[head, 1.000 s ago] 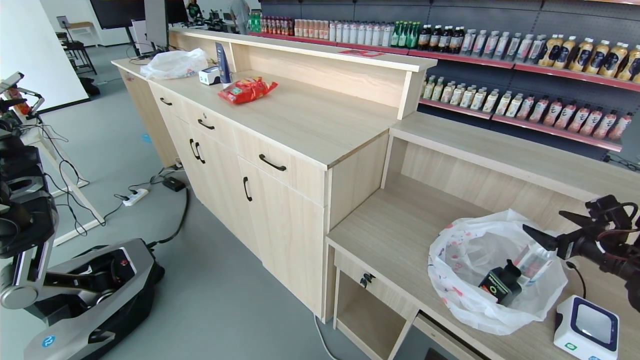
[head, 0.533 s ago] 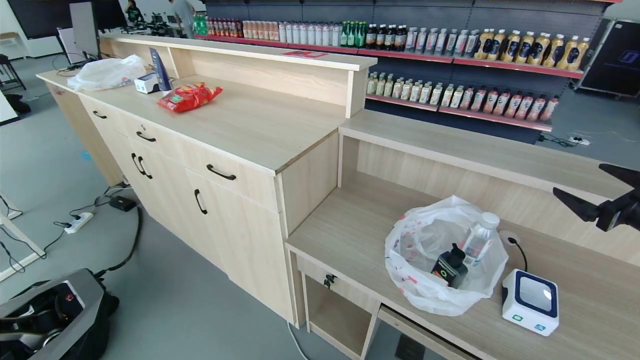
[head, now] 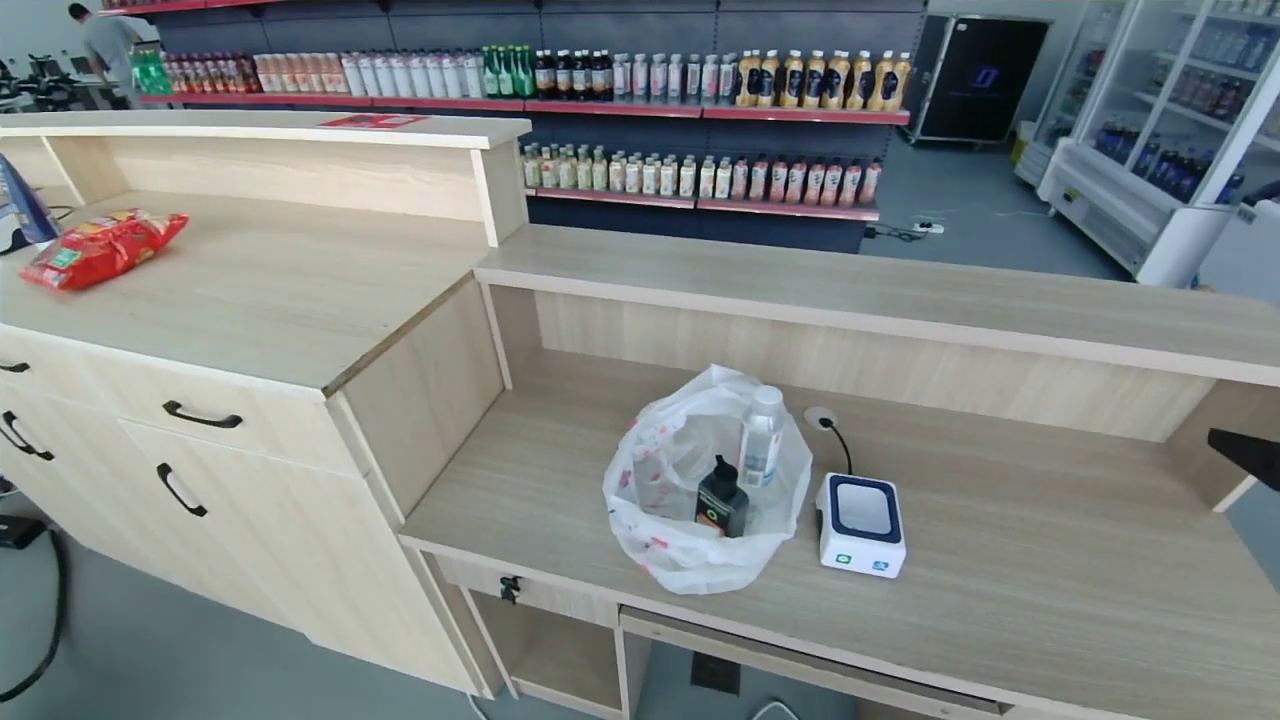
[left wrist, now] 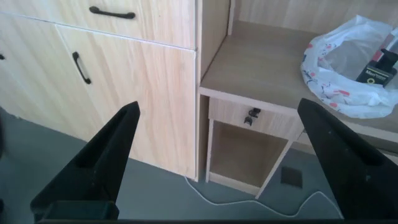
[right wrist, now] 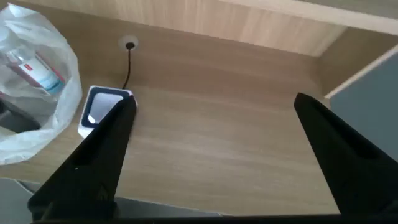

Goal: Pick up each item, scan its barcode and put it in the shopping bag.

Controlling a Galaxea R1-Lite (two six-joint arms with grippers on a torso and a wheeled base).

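Camera has swung right; both grippers are empty, fingers spread wide.
The left gripper hangs before the cupboard doors, with the shopping bag beyond it on the counter, holding a clear bottle and a black bottle. The scanner sits just beside the bag. The right gripper, earlier above the bag, is now well to the scanner's right.

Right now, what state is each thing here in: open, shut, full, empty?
shopping bag, open, two bottles inside
clear bottle, upright, capped
black bottle, upright in the bag
scanner, face up beside the bag
red snack pack, lying on the higher counter, unbagged
cupboard doors, shut
left hand, open, empty
right hand, open, empty
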